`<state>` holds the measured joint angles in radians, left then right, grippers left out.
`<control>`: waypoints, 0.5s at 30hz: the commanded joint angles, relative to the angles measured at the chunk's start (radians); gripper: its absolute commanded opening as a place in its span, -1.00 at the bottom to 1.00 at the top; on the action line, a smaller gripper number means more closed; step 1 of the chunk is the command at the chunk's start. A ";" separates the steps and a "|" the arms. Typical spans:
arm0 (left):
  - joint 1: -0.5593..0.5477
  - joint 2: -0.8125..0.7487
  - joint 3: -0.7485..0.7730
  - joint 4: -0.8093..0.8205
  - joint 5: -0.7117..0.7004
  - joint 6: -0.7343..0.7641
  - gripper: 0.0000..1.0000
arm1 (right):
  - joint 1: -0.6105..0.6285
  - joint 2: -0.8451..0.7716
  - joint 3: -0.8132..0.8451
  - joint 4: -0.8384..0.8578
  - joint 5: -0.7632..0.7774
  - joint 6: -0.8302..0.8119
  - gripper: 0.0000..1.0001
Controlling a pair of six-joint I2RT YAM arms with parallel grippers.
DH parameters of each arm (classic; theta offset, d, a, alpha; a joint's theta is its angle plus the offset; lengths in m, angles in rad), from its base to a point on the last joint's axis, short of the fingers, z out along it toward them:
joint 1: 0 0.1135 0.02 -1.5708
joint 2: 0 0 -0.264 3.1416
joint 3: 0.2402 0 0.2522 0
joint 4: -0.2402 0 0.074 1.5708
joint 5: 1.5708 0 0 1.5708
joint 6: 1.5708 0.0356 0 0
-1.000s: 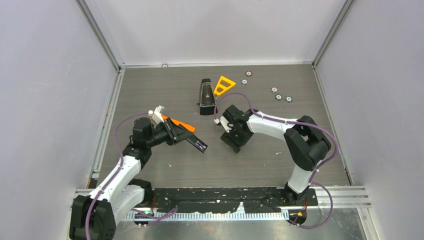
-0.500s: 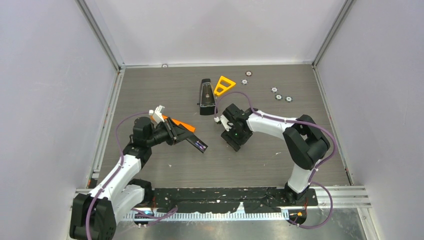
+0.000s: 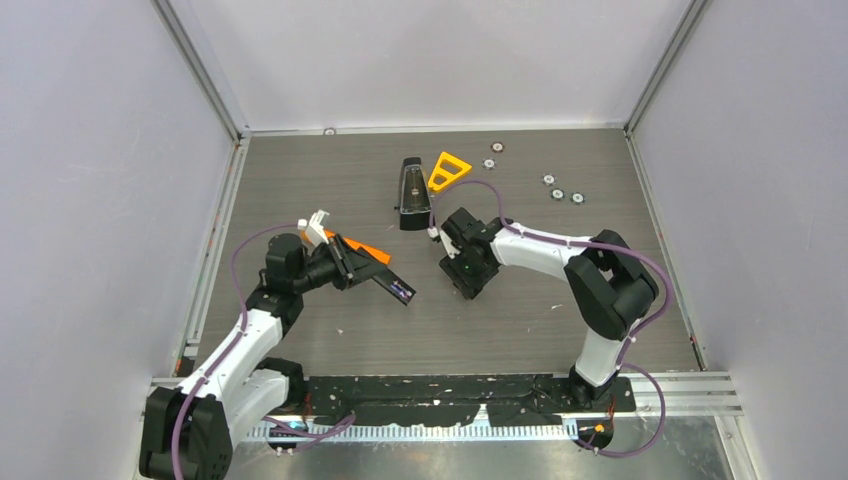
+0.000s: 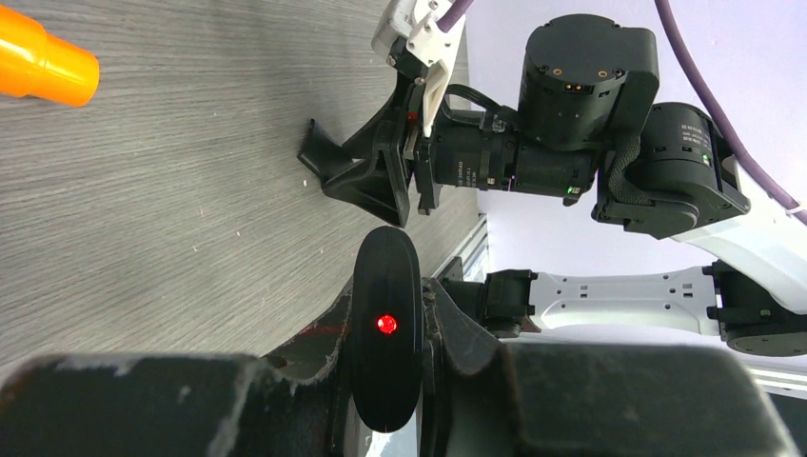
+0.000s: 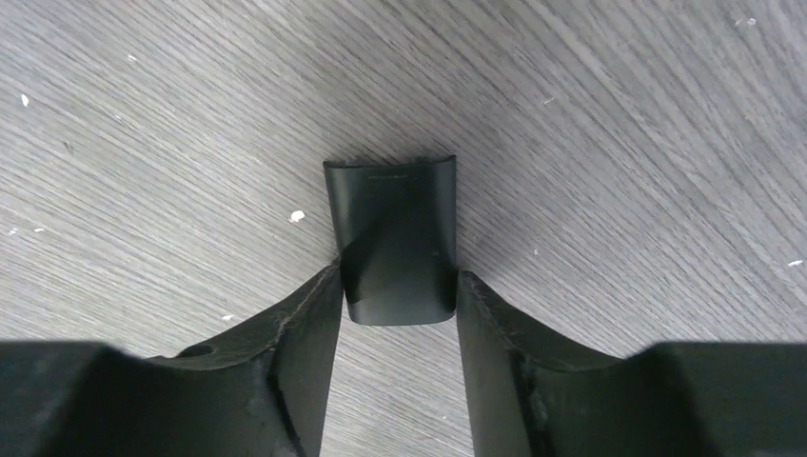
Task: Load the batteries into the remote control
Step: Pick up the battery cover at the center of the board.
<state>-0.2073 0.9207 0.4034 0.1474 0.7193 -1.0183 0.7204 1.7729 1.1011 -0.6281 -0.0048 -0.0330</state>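
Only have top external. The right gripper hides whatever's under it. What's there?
Observer: Right wrist view shows a small black cover piece lying flat on the table, between the right gripper fingers.
Operator: Gripped?
Observer: Both fingers seem to touch its sides, and it looks flat on the wood.
Operator: Left side?
Observer: Left wrist view shows the left gripper clamped on the remote control, seen end-on, with a red light glowing on it.
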 commanded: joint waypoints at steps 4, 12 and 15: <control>0.005 -0.003 0.004 0.069 0.028 -0.011 -1.00 | 0.015 0.015 -0.046 0.103 0.054 0.118 -0.19; 0.005 0.011 -0.013 0.095 0.048 -0.007 -1.00 | 0.071 -0.151 -0.050 0.100 0.087 0.143 -0.31; 0.005 0.012 -0.020 0.099 0.058 0.013 -1.00 | 0.102 -0.273 -0.054 0.099 0.064 0.125 -0.31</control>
<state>-0.2073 0.9314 0.3908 0.1837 0.7357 -1.0203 0.7807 1.6859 1.0397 -0.5632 0.0582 0.0887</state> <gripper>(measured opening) 0.205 0.485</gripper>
